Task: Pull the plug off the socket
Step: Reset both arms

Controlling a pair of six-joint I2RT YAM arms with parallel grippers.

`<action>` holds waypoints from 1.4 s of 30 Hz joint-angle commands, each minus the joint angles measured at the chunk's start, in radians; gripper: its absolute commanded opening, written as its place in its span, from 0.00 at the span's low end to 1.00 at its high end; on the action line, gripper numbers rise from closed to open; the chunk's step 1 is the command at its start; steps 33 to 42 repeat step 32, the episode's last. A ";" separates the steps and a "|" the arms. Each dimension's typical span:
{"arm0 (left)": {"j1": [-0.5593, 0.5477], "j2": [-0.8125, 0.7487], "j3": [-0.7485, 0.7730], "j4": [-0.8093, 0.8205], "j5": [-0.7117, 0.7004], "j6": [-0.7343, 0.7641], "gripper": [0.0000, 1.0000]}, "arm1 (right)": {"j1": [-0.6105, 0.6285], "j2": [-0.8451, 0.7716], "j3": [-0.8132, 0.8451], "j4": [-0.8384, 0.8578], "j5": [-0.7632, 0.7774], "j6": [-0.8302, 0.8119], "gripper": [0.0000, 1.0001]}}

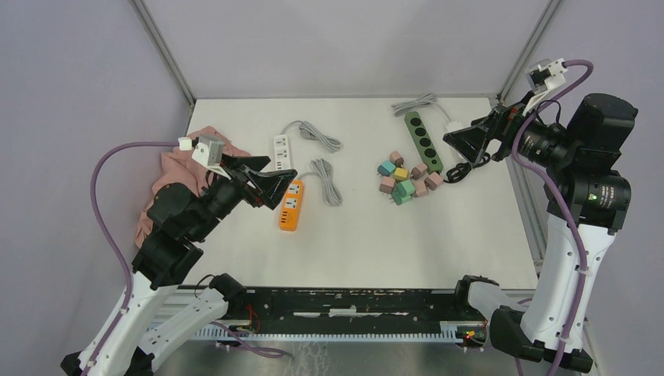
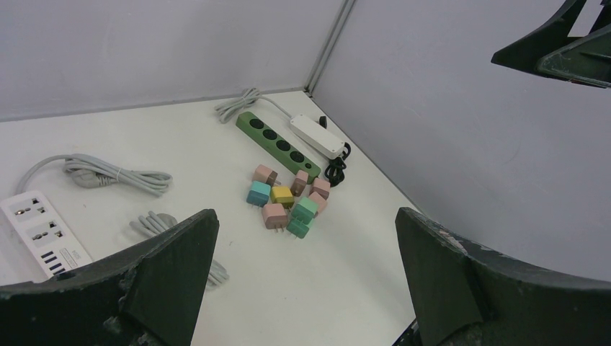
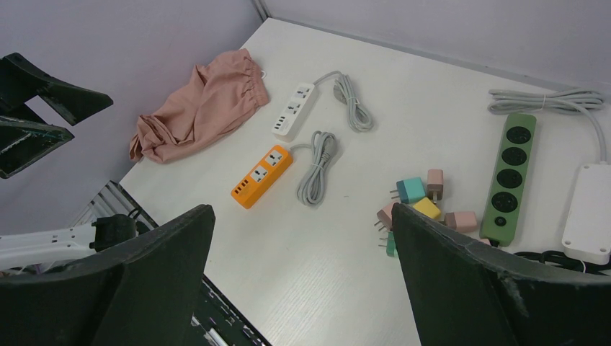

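White tabletop [image 1: 352, 243] carries everything. Above it the left end effector [image 1: 283, 188] and right end effector [image 1: 456, 149] hover, jaws spread wide, holding nothing. A long green plastic power strip [image 1: 423, 141] lies far right, with small pastel cube plugs [image 1: 407, 182] loose just beside it.

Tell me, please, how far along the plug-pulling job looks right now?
Done, apparently: the green plastic power strip shows only empty sockets, and the small pastel cube plugs lie loose beside it. In hand: nothing; the left gripper and right gripper hang open and empty. Left: no seated plug is visible.
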 commanded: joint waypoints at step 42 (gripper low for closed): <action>0.002 0.004 0.009 -0.002 0.004 0.045 0.99 | -0.005 -0.020 -0.015 0.036 0.028 0.003 0.99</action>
